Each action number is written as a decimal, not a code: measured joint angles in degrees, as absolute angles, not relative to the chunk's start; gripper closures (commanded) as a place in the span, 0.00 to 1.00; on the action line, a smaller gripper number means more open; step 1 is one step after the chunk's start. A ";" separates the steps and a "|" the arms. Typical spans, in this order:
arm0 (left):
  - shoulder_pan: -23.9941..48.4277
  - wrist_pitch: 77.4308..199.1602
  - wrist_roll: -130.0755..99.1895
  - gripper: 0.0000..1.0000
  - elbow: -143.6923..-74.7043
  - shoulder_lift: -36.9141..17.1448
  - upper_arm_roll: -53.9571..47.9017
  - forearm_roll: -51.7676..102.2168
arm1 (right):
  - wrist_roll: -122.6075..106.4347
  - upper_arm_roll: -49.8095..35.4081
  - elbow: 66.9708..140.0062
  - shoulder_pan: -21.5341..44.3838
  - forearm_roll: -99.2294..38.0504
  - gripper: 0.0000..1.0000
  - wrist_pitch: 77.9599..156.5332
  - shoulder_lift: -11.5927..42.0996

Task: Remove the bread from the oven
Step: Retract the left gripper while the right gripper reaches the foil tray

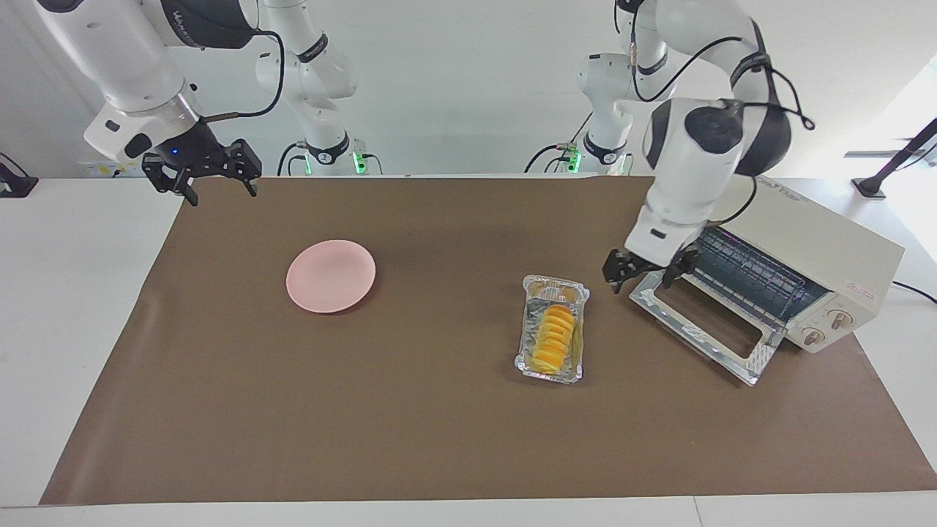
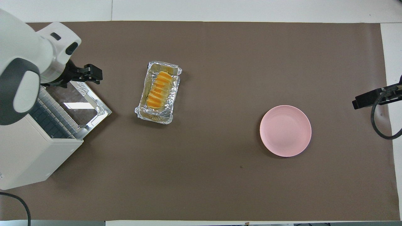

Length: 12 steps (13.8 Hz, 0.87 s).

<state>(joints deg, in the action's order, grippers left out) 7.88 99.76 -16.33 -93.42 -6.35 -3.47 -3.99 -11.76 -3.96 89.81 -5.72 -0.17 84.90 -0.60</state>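
Observation:
The yellow-orange ridged bread (image 1: 552, 337) (image 2: 159, 89) lies in a crinkled silver foil tray (image 1: 528, 350) (image 2: 143, 111) on the brown mat, outside the oven and beside its door. The cream-white oven (image 1: 805, 234) (image 2: 28, 157) stands at the left arm's end, its glass door (image 1: 699, 316) (image 2: 77, 105) dropped open and its rack bare. My left gripper (image 1: 648, 276) (image 2: 82, 74) hangs open and empty over the door's corner nearest the robots. My right gripper (image 1: 212, 179) (image 2: 370, 95) is open and empty, raised over the mat's edge at the right arm's end, waiting.
A round pink plate (image 1: 331, 276) (image 2: 285, 130) lies on the mat between the tray and the right arm's end. The brown mat (image 1: 410, 424) covers most of the white table. The oven's power cord (image 1: 915, 291) runs off the table's end.

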 measured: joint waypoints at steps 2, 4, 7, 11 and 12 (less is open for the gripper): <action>4.85 93.75 -14.02 0.00 -93.48 -3.17 -3.46 -3.74 | -9.61 -4.12 89.84 -5.70 -0.39 0.00 84.90 -0.78; 2.95 89.58 -12.94 0.00 -93.59 -1.33 -3.63 -3.67 | -6.51 -4.71 90.07 -5.37 -1.29 0.00 85.65 -0.78; -5.96 86.85 -8.77 0.00 -93.72 -0.36 -10.27 -3.38 | 0.68 -5.09 92.15 -1.25 -1.76 0.00 89.54 -0.71; -7.97 85.68 -7.74 0.00 -93.28 -0.22 -12.54 -2.05 | 24.13 -5.56 95.74 11.03 -3.33 0.00 100.54 2.28; -8.06 85.67 -7.74 0.00 -93.27 -0.10 -12.53 -1.97 | 28.72 -5.58 95.89 14.22 -3.32 0.00 103.12 4.14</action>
<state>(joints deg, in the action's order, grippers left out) -8.06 85.67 -7.74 -93.27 -0.10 -12.53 -1.97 28.72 -5.58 95.89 14.22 -3.32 103.12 4.14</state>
